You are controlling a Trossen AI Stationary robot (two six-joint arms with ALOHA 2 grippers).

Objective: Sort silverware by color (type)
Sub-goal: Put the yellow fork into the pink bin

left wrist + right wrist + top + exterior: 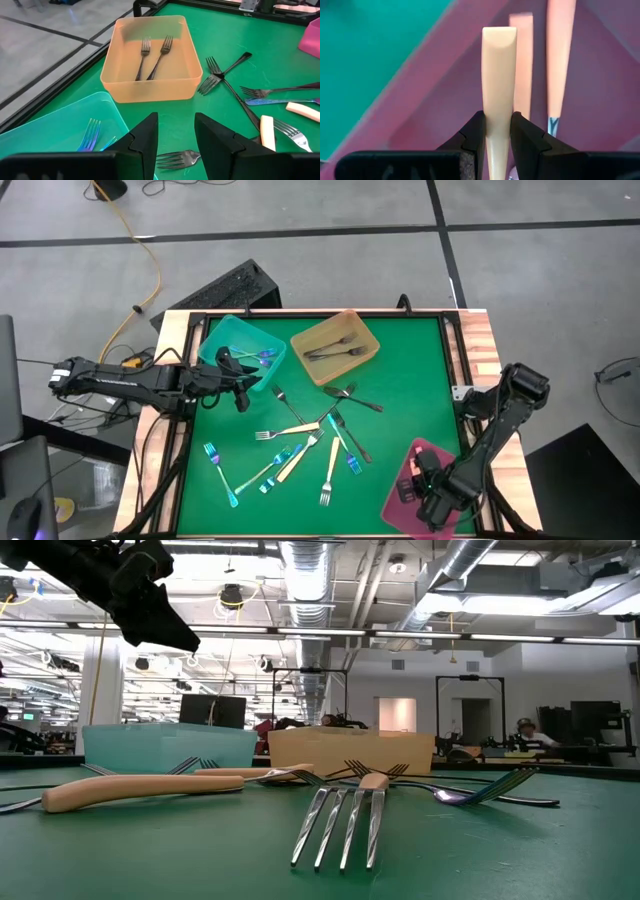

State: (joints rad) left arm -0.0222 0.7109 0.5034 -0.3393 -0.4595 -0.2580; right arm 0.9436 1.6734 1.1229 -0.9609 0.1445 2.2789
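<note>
1. Right gripper [497, 127]: lowered into the pink tray [400, 498] at the table's near right corner, its fingers clamped on a cream-handled utensil [499, 70]; 2 more cream handles [560, 55] lie on the tray floor beside it.
2. Left gripper [176, 137]: hovering at the edge of the teal tray [215, 343] near the table's far left, fingers apart with nothing between them; a dark grey fork [177, 159] lies on the mat just below the gap.
3. Teal tray: holds 2 iridescent forks [89, 136].
4. Amber tray [358, 328]: just beside the teal tray, on its right in the high view; holds 2 dark grey forks [335, 349] lying side by side.
5. Green mat [420, 390]: loose silverware is scattered across its middle, with dark grey forks [345, 393] nearer the amber tray, cream-handled forks [285, 431] in the centre, and iridescent blue-teal pieces [220, 473] toward the near left; several cross or touch.
</note>
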